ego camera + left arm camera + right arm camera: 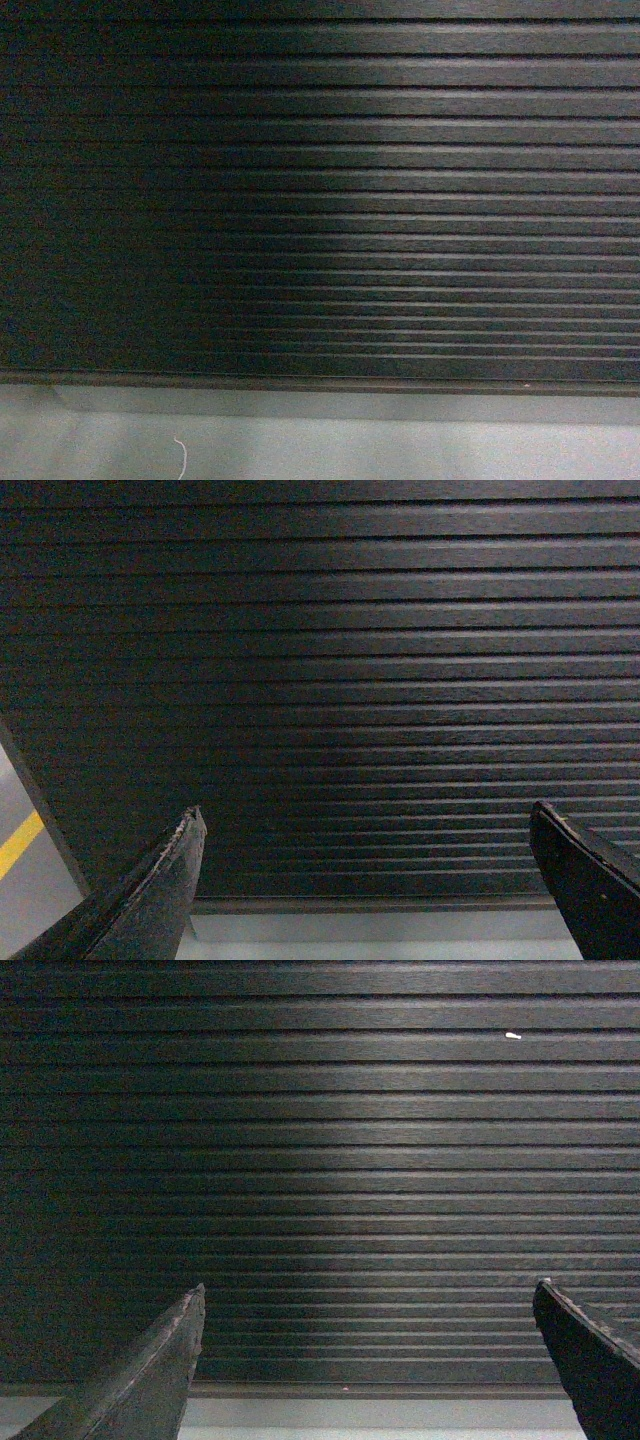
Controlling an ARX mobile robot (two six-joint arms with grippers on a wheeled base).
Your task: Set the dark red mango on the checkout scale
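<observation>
Only a dark ribbed slatted wall panel (320, 200) faces the robot; no mango or scale shows. The left gripper (365, 825) and right gripper (368, 1305) gape wide before it, holding nothing, so the step cannot be judged.

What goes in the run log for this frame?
left gripper: open, empty | right gripper: open, empty | slatted panel ahead | mango, scale: unseen

No text, label, brand, number or sign can be read in any view; the dark slatted panel (320, 200) carries no lettering
</observation>
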